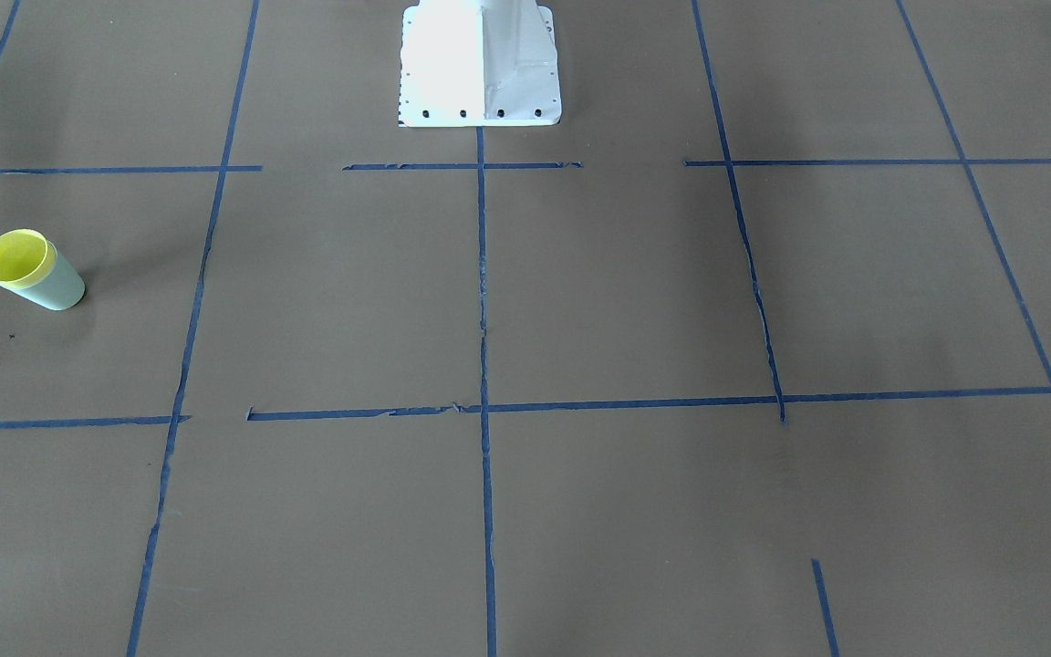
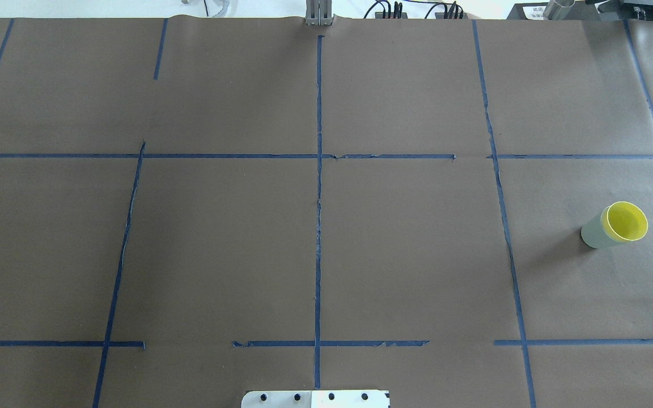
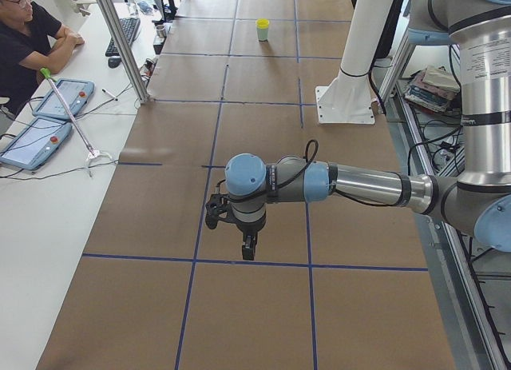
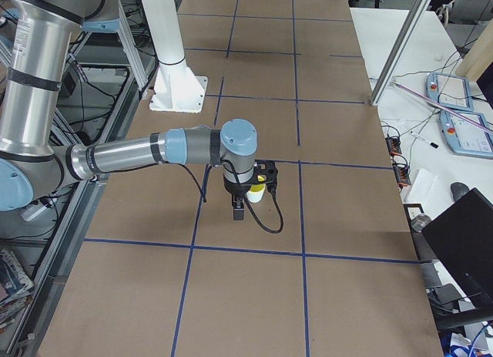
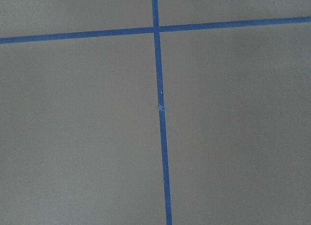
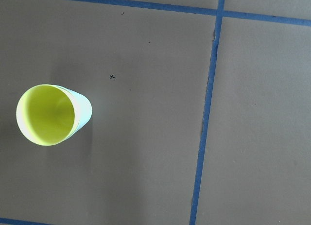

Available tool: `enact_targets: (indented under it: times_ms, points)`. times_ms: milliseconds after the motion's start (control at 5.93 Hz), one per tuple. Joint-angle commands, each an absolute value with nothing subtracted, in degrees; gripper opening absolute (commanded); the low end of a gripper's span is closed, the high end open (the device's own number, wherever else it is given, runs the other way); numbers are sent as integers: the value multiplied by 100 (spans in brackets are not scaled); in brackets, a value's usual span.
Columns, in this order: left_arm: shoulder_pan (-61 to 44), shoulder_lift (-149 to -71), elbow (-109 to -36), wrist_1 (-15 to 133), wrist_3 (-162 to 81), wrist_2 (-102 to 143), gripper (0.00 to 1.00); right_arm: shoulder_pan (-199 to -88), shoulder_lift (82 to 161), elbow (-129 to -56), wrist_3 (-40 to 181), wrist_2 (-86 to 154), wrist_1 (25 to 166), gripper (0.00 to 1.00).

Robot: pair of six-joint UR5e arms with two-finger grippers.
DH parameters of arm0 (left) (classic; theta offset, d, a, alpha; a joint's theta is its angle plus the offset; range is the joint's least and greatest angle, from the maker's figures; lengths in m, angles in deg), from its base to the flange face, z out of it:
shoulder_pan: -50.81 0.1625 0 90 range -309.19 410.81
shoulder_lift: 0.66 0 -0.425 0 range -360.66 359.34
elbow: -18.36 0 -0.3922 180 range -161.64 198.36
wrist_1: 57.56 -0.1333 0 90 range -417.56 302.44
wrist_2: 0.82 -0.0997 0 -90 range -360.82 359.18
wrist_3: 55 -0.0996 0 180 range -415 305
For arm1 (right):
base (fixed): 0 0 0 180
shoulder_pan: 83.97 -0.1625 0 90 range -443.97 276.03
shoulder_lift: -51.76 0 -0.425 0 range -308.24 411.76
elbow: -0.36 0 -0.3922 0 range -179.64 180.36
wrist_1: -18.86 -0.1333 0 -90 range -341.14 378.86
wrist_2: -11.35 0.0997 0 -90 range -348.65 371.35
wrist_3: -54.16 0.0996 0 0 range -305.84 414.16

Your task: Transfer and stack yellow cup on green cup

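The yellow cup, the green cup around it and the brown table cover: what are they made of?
Yellow cup: likely plastic; smooth, thin even rim, uniform bright colour. Green cup: likely the same plastic; smooth, matte pale wall. Table cover: seemingly brown paper; matte, slightly rippled at the far edge, marked with blue tape.

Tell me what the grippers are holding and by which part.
Neither cup is held: the yellow cup sits nested in the green cup, standing free on the table.
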State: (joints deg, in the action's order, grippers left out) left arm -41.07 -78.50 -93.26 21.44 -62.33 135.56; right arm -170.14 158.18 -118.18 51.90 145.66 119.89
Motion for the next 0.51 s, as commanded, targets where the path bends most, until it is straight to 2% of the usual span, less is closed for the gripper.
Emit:
enact_targets:
  times_ms: [0, 338]
  points:
    - [-4095, -7792, -9300, 2110, -6238, 13550, 100, -17020, 15837, -11794, 5597, 14591, 11976, 100]
    - [-4095, -7809, -9204, 2145, -6238, 13541, 100, -17020, 15846, -11794, 5750, 14626, 11958, 100]
